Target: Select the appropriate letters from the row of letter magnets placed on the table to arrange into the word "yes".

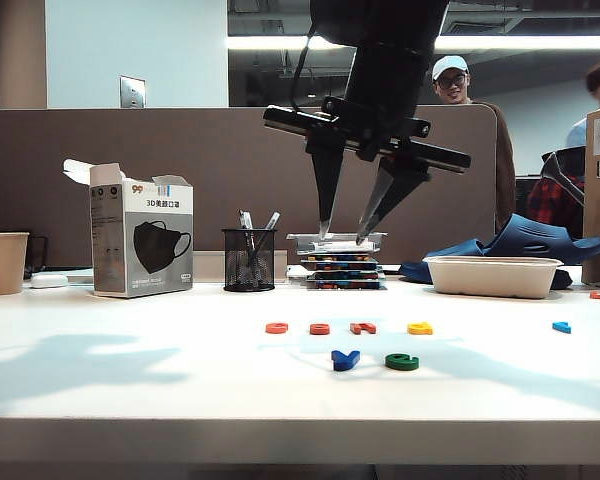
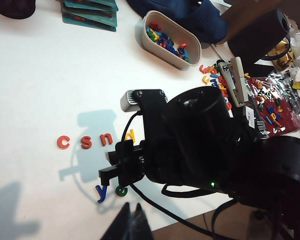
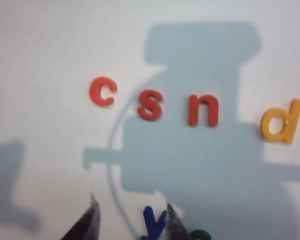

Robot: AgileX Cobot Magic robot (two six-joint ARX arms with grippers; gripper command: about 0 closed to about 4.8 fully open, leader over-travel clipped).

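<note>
Placement of the last letter is the step judged to be in hand: the dark blue y (image 1: 345,359) and the dark green e (image 1: 401,361) already lie side by side at the front of the white bench (image 1: 130,390), in front of the row of letter magnets, and only the red-orange s (image 3: 150,105) is missing from the word. In the right wrist view the s is seen second in the back row, between the red-orange c (image 3: 102,91) and the red-orange n (image 3: 203,110), with the yellow d (image 3: 281,121) beyond the n; a light blue letter (image 1: 561,326) lies well apart toward the right of the exterior view. The right hand (image 1: 342,232) hangs high above the bench with its pointed fingers spread and nothing between them. The left hand (image 2: 132,226) shows only as dark fingertips close together at the edge of its own view; it is fully closed, and nothing is seen held. To do the step well, the right hand should be centred over the s, not the c or n just beside it, and turned so that the fingers close across the letter without nudging its neighbours. Since the letter is thin and flat, the fingertips should be brought right down to the bench surface before being closed. The s should then be set just beside the e, on its far side from the y, level with both and upright so the word reads cleanly.
</note>
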